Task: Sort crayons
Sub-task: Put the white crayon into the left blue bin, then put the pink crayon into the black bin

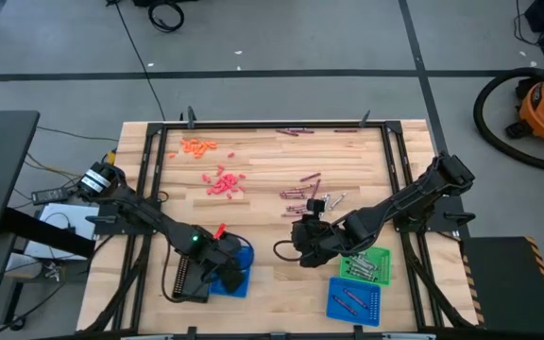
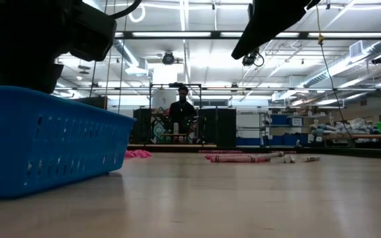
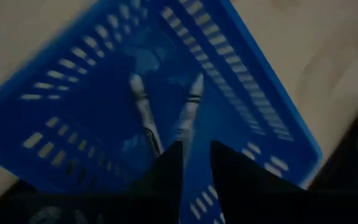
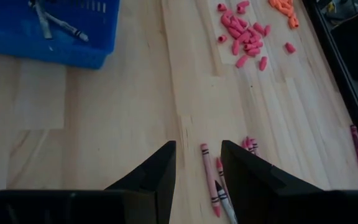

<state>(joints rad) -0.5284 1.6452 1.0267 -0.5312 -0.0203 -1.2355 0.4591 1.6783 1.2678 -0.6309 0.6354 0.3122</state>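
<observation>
Watching the left gripper [image 3: 194,150], I saw it directly over the blue tray [image 3: 272,112], fingers slightly apart. One crayon [image 3: 190,109] sat right at the mouth of the gap; I could not tell if it was touching either pad. A second crayon [image 3: 143,109] lay on the tray floor just beside it. So two in that tray.

The pink pile [image 4: 244,34] and orange cluster [image 4: 283,7] lay well ahead of the right gripper [image 4: 197,148]. Pink was over ten and orange was several; both were too bunched for an exact count.

The right gripper hovered with its fingers apart and nothing held. One red-pink crayon [image 4: 208,177] lay in line with the gap. A shorter one and a grey one were just beside it.

I counted four trays: two blue, one black, plus the green tray [image 1: 382,255] close behind the right gripper.

My read on handling: the crayons are light and stiff but can snap. The paper wrap gives grip, and they roll. I'd pinch mid-length, across the axis.
</observation>
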